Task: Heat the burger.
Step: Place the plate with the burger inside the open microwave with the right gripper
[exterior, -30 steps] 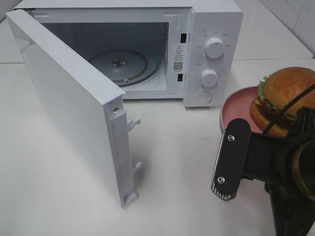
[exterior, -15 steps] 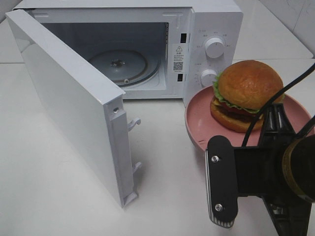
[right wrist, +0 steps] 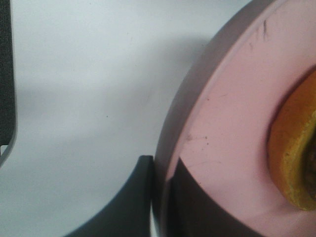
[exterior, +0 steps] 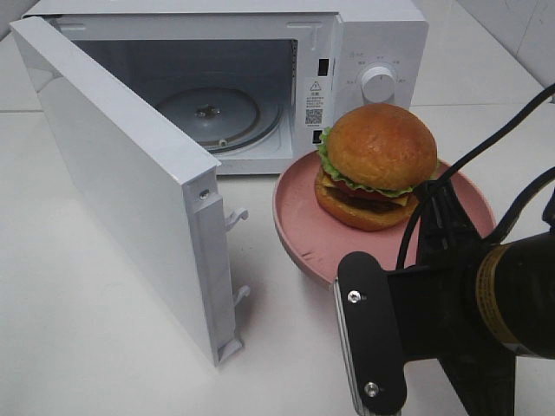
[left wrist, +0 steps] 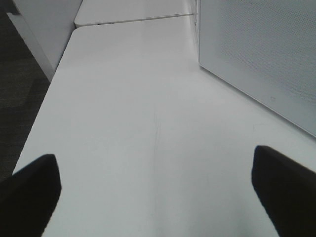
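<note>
counter [exterior: 87,347]: white, carries microwave [exterior: 381,35]
microwave: door [exterior: 121,173] swung wide open, glass turntable [exterior: 212,117] inside
pink plate [exterior: 303,225]: in front of microwave's right side
burger [exterior: 377,160]: upright on pink plate
right end effector [right wrist: 160,192]: clamped on pink plate's rim
left end effector [left wrist: 158,197]: fingers [left wrist: 29,192] wide apart, over bare counter

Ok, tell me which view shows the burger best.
The exterior high view: the whole burger shows there, bun, lettuce and patty, on the pink plate. The right wrist view catches only an edge of its bun; the left wrist view shows none of it.
</note>
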Robot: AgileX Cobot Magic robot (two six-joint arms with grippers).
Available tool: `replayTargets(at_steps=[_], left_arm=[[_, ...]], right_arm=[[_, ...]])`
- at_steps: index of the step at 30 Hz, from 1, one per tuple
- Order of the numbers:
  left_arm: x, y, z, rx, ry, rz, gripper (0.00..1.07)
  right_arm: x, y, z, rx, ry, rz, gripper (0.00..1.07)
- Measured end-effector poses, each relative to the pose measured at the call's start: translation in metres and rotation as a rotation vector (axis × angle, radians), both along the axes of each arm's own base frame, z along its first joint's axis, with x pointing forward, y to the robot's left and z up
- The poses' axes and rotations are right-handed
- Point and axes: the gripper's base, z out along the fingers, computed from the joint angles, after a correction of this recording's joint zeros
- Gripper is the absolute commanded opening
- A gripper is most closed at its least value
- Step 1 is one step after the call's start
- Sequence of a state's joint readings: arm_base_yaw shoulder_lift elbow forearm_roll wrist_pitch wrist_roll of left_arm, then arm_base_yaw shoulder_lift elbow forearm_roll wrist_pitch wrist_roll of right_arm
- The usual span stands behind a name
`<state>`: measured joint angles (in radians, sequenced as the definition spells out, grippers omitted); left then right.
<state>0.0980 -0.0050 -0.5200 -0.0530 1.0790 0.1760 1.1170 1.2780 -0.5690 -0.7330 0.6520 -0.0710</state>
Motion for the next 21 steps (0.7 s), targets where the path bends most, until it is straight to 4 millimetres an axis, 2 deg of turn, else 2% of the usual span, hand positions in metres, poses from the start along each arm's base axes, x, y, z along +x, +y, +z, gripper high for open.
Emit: replayTargets(at_steps=[5, 8, 21], left_arm=[[0.0, 0.0, 0.0, 0.0, 0.0, 0.0, 0.98], [0.0, 0.0, 0.0, 0.0, 0.0, 0.0, 0.98], [0.0, 0.0, 0.0, 0.0, 0.0, 0.0, 0.98]], right_arm=[[0.001, 0.003, 0.0, -0.051, -0.012, 0.147, 0.0], [0.003, 0.002, 0.0, -0.046, -0.009, 0.152, 0.0], [0.033, -0.014, -0.002, -0.051, 0.01, 0.324, 0.0]])
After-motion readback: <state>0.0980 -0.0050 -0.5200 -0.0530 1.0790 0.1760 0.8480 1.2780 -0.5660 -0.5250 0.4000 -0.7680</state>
